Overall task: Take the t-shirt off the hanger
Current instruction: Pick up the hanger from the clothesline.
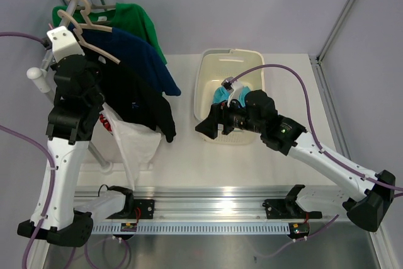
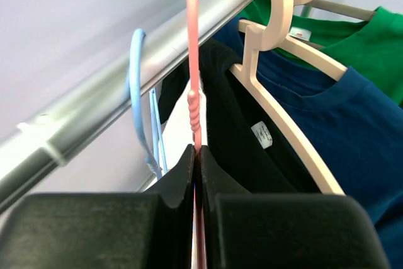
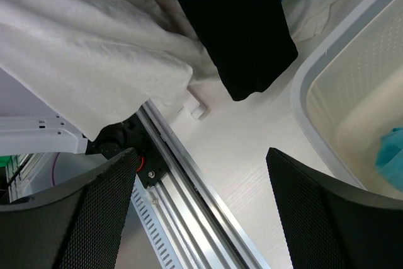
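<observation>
We see the left tool (image 2: 196, 155) raised to the clothes rail (image 2: 113, 92), its 2 fingers pressed together on the thin stem of the pink hanger (image 2: 192, 61), just below the ribbed bead on that stem. The pink hanger runs straight up past the rail and out of the wrist view. Just beside it, a blue hanger (image 2: 135, 92) hooks over the rail.

On the far side of the pink stem, cream hangers (image 2: 283, 124) hook over the same rail and carry a black t-shirt (image 2: 233, 130), a blue t-shirt (image 2: 340, 130) and a green t-shirt (image 2: 359, 36), in that order away from the tool.

From above, we find the white t-shirt (image 1: 135, 143) hanging beneath the left arm, at the near end of the row, partly overlapped by the black one. Its lower edge drops toward the table (image 1: 252, 162). We cannot tell from these views whether it hangs on the pink hanger.

The right tool (image 3: 201, 181) is spread wide and grips nothing. It hovers over the table at the near rim of the basket (image 1: 204, 86), pointed toward the hanging shirts. A teal cloth (image 1: 221, 94) lies inside the basket.
</observation>
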You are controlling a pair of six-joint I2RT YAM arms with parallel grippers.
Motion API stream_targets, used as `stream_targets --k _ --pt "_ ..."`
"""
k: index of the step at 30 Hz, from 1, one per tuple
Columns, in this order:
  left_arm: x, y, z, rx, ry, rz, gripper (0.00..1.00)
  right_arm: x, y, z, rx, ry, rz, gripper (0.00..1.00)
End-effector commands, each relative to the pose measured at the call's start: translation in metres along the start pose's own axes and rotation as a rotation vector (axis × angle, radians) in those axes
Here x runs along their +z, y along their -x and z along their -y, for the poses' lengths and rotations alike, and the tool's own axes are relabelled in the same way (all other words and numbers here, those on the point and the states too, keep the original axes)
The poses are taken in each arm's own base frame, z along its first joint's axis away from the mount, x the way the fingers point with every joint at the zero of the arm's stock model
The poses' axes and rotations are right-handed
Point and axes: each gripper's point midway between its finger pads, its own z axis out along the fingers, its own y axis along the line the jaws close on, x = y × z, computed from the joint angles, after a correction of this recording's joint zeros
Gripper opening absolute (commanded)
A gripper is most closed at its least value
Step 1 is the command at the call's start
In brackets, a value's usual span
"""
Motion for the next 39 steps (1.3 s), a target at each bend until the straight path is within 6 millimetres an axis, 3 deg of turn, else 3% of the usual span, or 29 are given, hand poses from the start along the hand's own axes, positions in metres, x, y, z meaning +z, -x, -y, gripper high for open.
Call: stream_targets --k 1,8,22,26,27,28,29,30,32,33,34,35,36,38,39 --pt "-0.017 0.041 -0.006 -0.107 -0.047 0.09 0.0 -0.003 0.015 -0.016 -0.037 0.044 0.029 0.9" --pt "-0.029 0.051 0.0 -0.137 -0.133 0.085 0.0 -0.007 0.016 -0.019 -0.039 0.054 0.036 0.9" --pt "-0.067 0.048 0.005 -0.281 -0.307 0.039 0.0 -0.002 0.015 -0.019 -0.028 0.057 0.021 0.9" --pt "-0.071 0.045 0.011 -0.32 -0.338 0.016 0.0 -0.007 0.019 -0.021 -0.068 0.057 0.028 0.9" --pt "-0.072 0.045 0.011 -0.336 -0.341 0.01 0.0 -0.011 0.031 -0.028 -0.116 0.057 0.051 0.9" --pt "-0.073 0.045 0.012 -0.344 -0.347 0.006 0.0 -0.014 0.03 -0.029 -0.123 0.04 0.03 0.89" --pt "-0.074 0.044 0.013 -0.349 -0.355 0.001 0.0 -0.016 0.038 -0.034 -0.147 0.031 0.038 0.88" --pt "-0.075 0.044 0.014 -0.361 -0.358 -0.005 0.0 -0.019 0.056 -0.055 -0.234 0.033 0.076 0.86" --pt "-0.077 0.043 0.013 -0.374 -0.358 -0.006 0.0 -0.013 0.064 -0.068 -0.309 0.005 0.085 0.85" --pt "-0.078 0.043 0.012 -0.386 -0.359 -0.006 0.0 -0.017 0.08 -0.1 -0.38 0.063 0.125 0.85" --pt "-0.078 0.042 0.012 -0.39 -0.359 -0.006 0.0 -0.013 0.079 -0.109 -0.412 0.071 0.109 0.85" --pt "-0.079 0.042 0.011 -0.394 -0.358 -0.006 0.0 0.001 0.094 -0.121 -0.464 0.057 0.125 0.84" --pt "-0.078 0.041 0.012 -0.396 -0.357 -0.008 0.0 0.007 0.088 -0.138 -0.503 0.068 0.111 0.84" --pt "-0.079 0.041 0.013 -0.401 -0.363 -0.012 0.0 0.034 0.084 -0.144 -0.622 0.002 0.096 0.84" --pt "-0.079 0.039 0.014 -0.402 -0.367 -0.016 0.0 0.04 0.077 -0.164 -0.666 0.021 0.116 0.83"
